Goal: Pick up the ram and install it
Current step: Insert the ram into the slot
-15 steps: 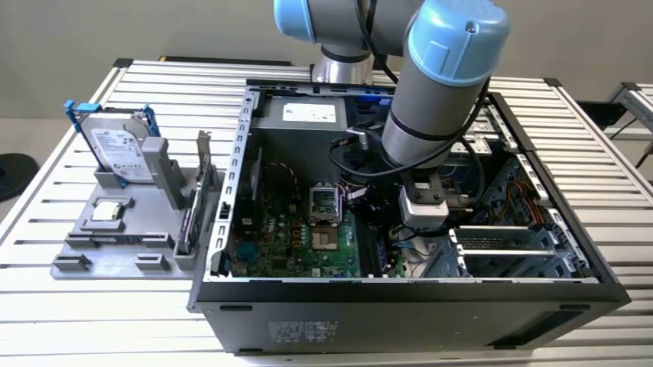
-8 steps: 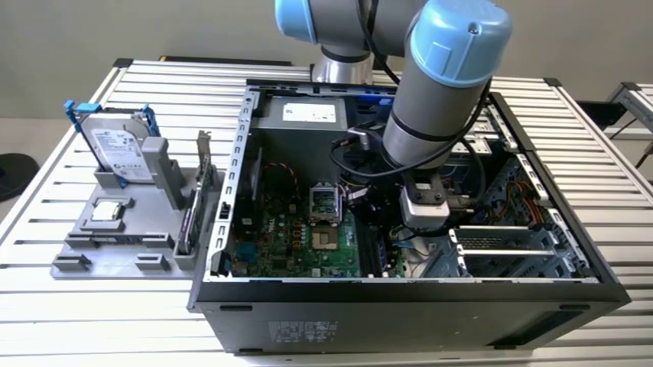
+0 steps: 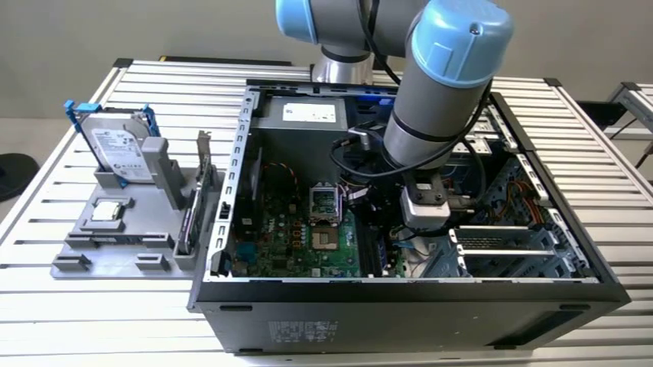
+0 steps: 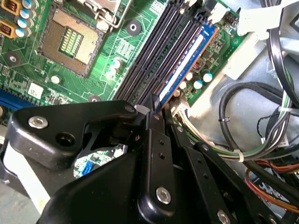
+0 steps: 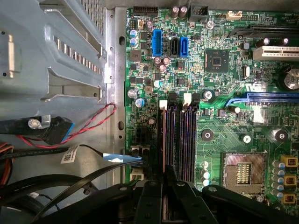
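Slatted metal tabletop (image 3: 61,306) carries an open computer case (image 3: 408,306), and the arm reaches down into it. Closed almost together, the fingers (image 4: 154,122) clamp the near end of the ram (image 4: 184,63), a thin stick seen edge-on with a blue-white upper edge. In the second wrist view the ram runs away from the gripper (image 4: 153,109) toward 1 o'clock, standing on edge in the outermost of the memory slots (image 4: 161,51), with its far end beside a white latch (image 4: 216,13). Whether it is pressed fully home cannot be told. In the first wrist view the gripper (image 5: 164,179) sits over the same bank of slots (image 5: 180,140) at 6 o'clock.

Beyond the slots, at 10 o'clock in the second wrist view, lies the empty processor socket (image 4: 70,42) on the green motherboard (image 4: 32,70). At 3 o'clock a bundle of black cables (image 4: 252,107) loops across grey metal.

In the exterior view, a grey parts stand (image 3: 122,229) rests at 9 o'clock from the case. It holds a hard drive (image 3: 118,149) upright in a blue frame and an expansion card (image 3: 199,199) on edge
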`<state>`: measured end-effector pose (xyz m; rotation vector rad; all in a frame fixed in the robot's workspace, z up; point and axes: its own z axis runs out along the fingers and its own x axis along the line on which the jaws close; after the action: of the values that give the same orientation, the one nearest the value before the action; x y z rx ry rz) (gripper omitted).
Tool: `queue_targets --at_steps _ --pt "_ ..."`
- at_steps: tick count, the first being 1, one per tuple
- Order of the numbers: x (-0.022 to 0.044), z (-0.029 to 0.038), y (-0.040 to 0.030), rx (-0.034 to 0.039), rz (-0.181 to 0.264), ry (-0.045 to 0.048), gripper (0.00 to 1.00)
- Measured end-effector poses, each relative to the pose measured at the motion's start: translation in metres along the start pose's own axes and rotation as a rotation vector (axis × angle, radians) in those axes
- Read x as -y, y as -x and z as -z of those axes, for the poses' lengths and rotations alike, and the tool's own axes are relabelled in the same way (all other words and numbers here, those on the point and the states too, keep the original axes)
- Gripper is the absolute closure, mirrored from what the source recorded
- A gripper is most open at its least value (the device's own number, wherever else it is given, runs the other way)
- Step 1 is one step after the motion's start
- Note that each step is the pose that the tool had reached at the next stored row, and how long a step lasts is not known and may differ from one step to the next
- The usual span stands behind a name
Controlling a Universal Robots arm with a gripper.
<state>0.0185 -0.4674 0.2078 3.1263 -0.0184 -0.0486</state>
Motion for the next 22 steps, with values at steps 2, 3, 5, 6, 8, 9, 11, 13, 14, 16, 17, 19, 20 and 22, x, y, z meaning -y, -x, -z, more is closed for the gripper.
queue_targets --at_steps 2,3,5,6,8,9,11,13,14,16,17,19,20,22 --pt "0.0 0.0017 0.0001 -0.0001 0.0 -0.0006 1.0" --pt "0.0002 0.0033 0.0001 -0.0005 0.0 -0.0022 1.0" --pt "0.0 0.0066 0.0002 0.0 0.0 -0.0001 1.0" --pt "-0.0001 0.0067 0.0002 0.0 0.0 -0.0002 1.0" --pt "-0.0001 0.0067 0.0002 -0.0001 0.0 -0.0002 1.0" --pt "-0.0001 0.0067 0.0002 0.0 0.0 -0.0002 1.0" --pt "-0.0001 0.0067 0.0002 0.0 0.0 0.0 1.0" --pt "-0.0001 0.0062 0.0002 0.0001 0.0 0.0002 1.0" --pt "-0.0001 0.0059 0.0002 0.0001 -0.001 0.0002 1.0" --pt "-0.0001 0.0054 0.0002 0.0 -0.004 0.0 1.0" --pt "-0.0001 0.0051 0.0002 0.0001 -0.006 -0.0002 1.0" --pt "-0.0001 0.0049 0.0002 0.0002 -0.009 0.0 1.0" --pt "-0.0001 0.0046 0.0002 0.0002 -0.011 -0.0002 1.0" --pt "-0.0001 0.0044 0.0002 0.0002 -0.013 -0.0003 1.0"
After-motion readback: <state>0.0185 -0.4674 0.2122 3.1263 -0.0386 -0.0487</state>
